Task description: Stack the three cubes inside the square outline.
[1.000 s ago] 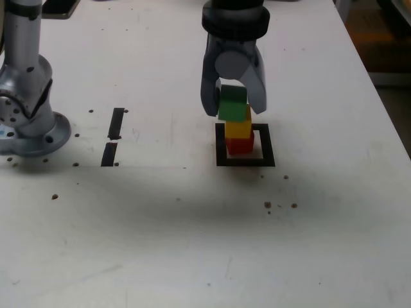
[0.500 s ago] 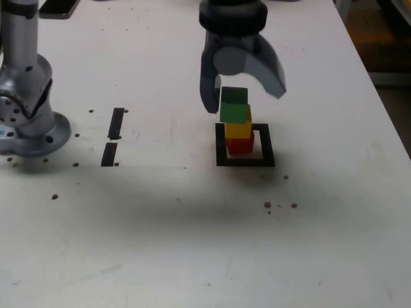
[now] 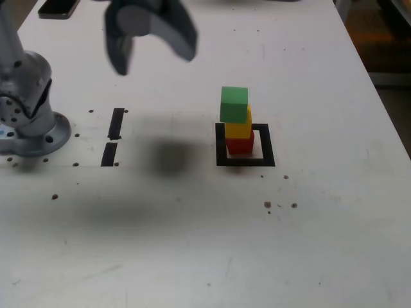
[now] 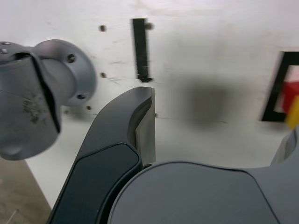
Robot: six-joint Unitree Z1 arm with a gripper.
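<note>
The three cubes stand as one tower in the exterior view: the green cube [image 3: 234,104] on top, the yellow cube [image 3: 238,129] under it, the red cube [image 3: 241,145] at the bottom. The red one rests inside the black square outline [image 3: 245,162]. The green cube sits slightly askew on the yellow one. My gripper [image 3: 153,58] hangs blurred and open, high up and well to the exterior view's left of the tower, holding nothing. The wrist view shows one dark finger [image 4: 142,126], a piece of the outline [image 4: 273,93] and slivers of the red cube [image 4: 292,91] and yellow cube [image 4: 294,114].
The arm's grey base [image 3: 29,122] stands at the exterior view's left. Two short black tape strips [image 3: 116,123] [image 3: 109,154] lie beside it. Small dark specks [image 3: 280,205] dot the white table in front of the outline. A dark flat object [image 3: 59,6] lies at the far edge.
My gripper opened off the green cube, then rose and swung away to the exterior view's left. The green cube stayed on top of the tower.
</note>
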